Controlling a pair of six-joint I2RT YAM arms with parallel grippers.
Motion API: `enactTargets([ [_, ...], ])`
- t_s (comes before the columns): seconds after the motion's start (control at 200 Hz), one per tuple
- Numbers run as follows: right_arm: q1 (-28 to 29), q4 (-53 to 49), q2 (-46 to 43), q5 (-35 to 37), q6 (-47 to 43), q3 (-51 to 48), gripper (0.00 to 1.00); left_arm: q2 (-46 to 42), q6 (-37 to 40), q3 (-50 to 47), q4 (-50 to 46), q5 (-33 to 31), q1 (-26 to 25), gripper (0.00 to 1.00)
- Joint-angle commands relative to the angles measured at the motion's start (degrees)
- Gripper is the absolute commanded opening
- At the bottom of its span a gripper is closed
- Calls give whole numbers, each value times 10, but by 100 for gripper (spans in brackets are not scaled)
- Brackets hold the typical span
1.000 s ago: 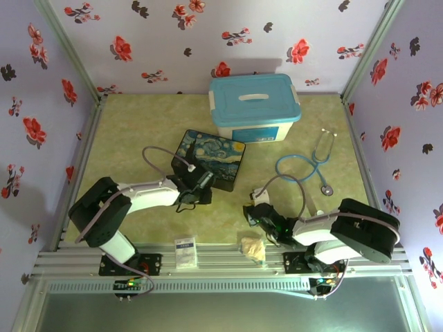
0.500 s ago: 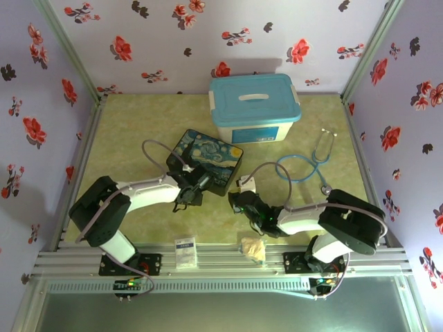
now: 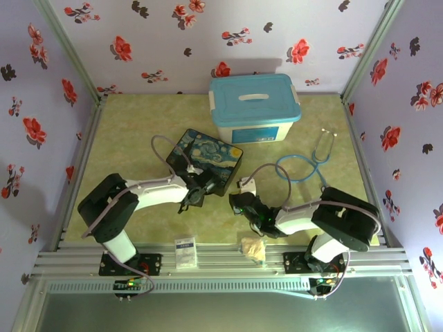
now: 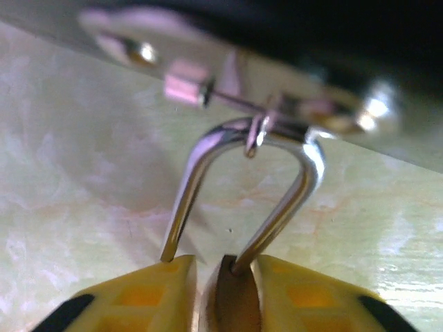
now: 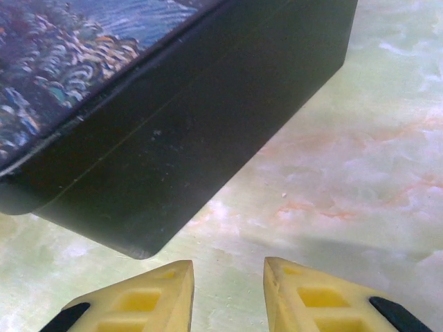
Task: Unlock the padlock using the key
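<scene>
In the left wrist view the padlock's brass body (image 4: pixel 233 299) sits between my left gripper's (image 4: pixel 223 296) yellow fingers (image 4: pixel 138 297). Its silvery shackle (image 4: pixel 294 197) loops through a metal hasp on the starry-night box (image 3: pixel 208 160). The shackle's right leg enters the body; the left leg ends at the finger's edge. From above, the left gripper (image 3: pixel 196 195) is at the box's near edge. My right gripper (image 3: pixel 239 203) is just right of it, low over the table. It stands open (image 5: pixel 228 290) with bare table between the fingers, close to the box's dark corner (image 5: pixel 173 124). The key is out of view.
A blue-lidded white tub (image 3: pixel 254 107) stands behind the box. A blue stethoscope (image 3: pixel 311 166) lies at the right. A small white packet (image 3: pixel 185 252) and a crumpled tan wad (image 3: pixel 252 247) rest near the front rail.
The right arm has swung left and forward, bringing its gripper up to the box's corner. The left gripper has edged slightly left along the box's near edge.
</scene>
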Motion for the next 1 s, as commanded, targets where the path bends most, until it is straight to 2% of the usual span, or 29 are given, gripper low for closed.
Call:
enactTargets([
  [0.0, -3, 18, 9, 1, 14, -1, 32, 22, -19, 13, -42, -13, -23, 32],
  [0.205, -2, 50, 10, -15, 13, -12, 33, 15, -31, 20, -45, -4, -37, 37],
  [0.31, 3, 127, -14, -47, 12, -45, 37, -33, -26, 19, -41, 11, -35, 49],
  [0.38, 4, 108, -37, -48, 36, -43, 42, -79, -16, 10, -25, 36, -21, 56],
  [0.535, 18, -2, -61, -73, 38, 15, 47, -197, 12, -42, 29, 106, 48, 65],
  [0.63, 36, -13, -52, -71, 42, 42, 47, -257, 38, -75, 68, 130, 103, 80],
  [0.79, 64, -16, 9, -95, 55, 111, 47, -286, 86, -68, 98, 190, 212, 82],
  [0.95, 70, 1, 85, -96, 114, 162, 48, -280, 105, -69, 149, 236, 281, 85],
  [0.995, 75, -2, 93, -69, 142, 164, 48, -280, 112, -72, 162, 238, 292, 85],
])
